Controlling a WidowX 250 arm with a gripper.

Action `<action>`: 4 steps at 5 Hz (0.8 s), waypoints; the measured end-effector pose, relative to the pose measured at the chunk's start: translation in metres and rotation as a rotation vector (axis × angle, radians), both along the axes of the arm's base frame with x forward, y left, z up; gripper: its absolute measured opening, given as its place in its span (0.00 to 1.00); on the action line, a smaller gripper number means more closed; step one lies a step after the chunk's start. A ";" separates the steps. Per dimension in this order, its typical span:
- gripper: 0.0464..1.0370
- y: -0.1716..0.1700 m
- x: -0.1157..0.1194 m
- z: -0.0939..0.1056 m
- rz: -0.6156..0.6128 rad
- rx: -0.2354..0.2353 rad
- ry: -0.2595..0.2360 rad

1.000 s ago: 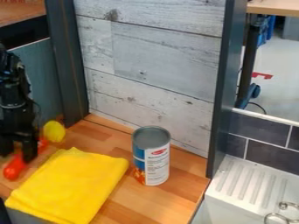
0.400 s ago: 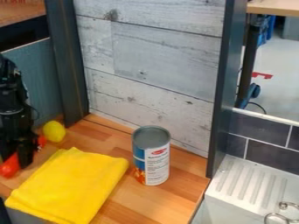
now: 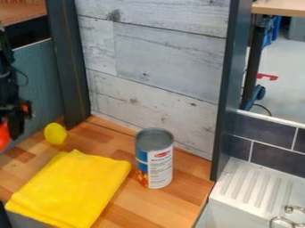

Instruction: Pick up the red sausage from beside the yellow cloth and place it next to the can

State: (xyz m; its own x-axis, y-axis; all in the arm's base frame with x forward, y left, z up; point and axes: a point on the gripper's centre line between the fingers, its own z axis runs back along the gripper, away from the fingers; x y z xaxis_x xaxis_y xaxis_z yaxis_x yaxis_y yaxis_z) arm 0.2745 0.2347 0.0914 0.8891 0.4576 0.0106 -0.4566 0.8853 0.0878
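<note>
The red object (image 3: pixel 5 135) is at the left edge of the frame, a little below mid-height, and we see it gripped in the black fingers (image 3: pixel 17 125), raised off the surface (image 3: pixel 184 196). What we can see of it runs aslant: its fuller, rounded part is low and to the left of the visible finger, and a small red bit peeps out higher, on the finger's right side. So we read its long axis as crossing the fingers from lower left to upper right, though the frame's edge cuts it off and we cannot tell its whole shape.

Nearest to us, the folded yellow cloth (image 3: pixel 68 187) spreads over the lower left, below and to the right of the fingers, well apart from them. To its right, near the lower centre, we find a can (image 3: pixel 154 162) standing upright, just beside the cloth's right corner. The white sink (image 3: pixel 244 189) fills the lower right corner. Farther back on the left, a yellow rounded object (image 3: pixel 55 133) lies behind the cloth; it is the loose thing nearest to the fingers, on their right. Behind it all, we see the pale wood-grain panel (image 3: pixel 155 62) between two dark posts.
</note>
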 end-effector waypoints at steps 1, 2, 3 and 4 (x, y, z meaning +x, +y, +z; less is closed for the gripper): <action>0.52 -0.034 0.007 0.031 0.204 0.022 -0.032; 0.52 -0.073 0.029 0.036 0.457 -0.083 -0.042; 0.52 -0.099 0.050 0.025 0.656 -0.167 -0.126; 0.52 -0.112 0.067 0.019 0.742 -0.139 -0.208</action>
